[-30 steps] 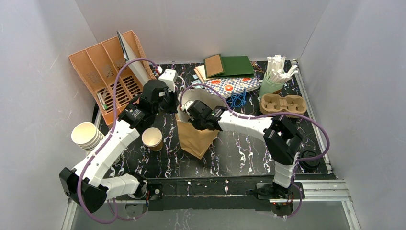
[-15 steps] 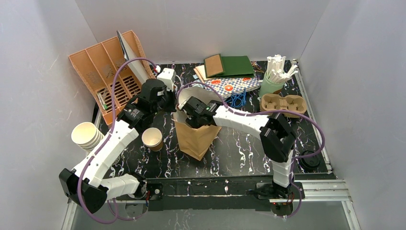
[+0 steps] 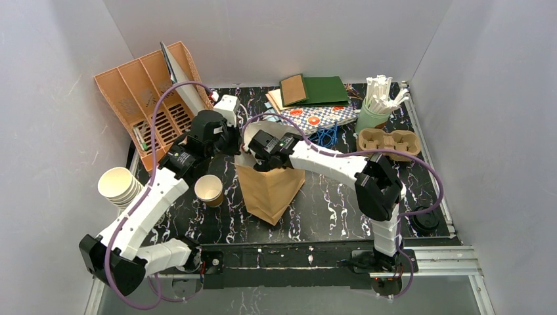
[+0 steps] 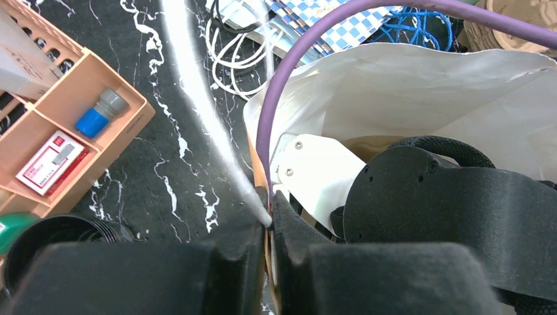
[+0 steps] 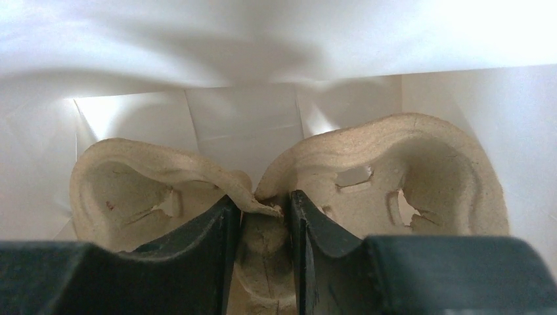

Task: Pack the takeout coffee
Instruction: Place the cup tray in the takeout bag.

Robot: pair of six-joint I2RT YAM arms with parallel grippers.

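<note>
Centre of the top view: brown paper bag held open, carrier inside.

Bag is creased kraft outside and smooth white within, standing on the black, white-veined table. The left gripper is pinched tight on the bag's left rim. The right gripper is down inside the bag, fingers pressed to either side of the middle ridge of a pulp carrier, which is rough, beige, with two round wells. The paper cup is tan outside, white inside and open-topped, upright on the table just left of the bag, apart from both grippers.
</note>
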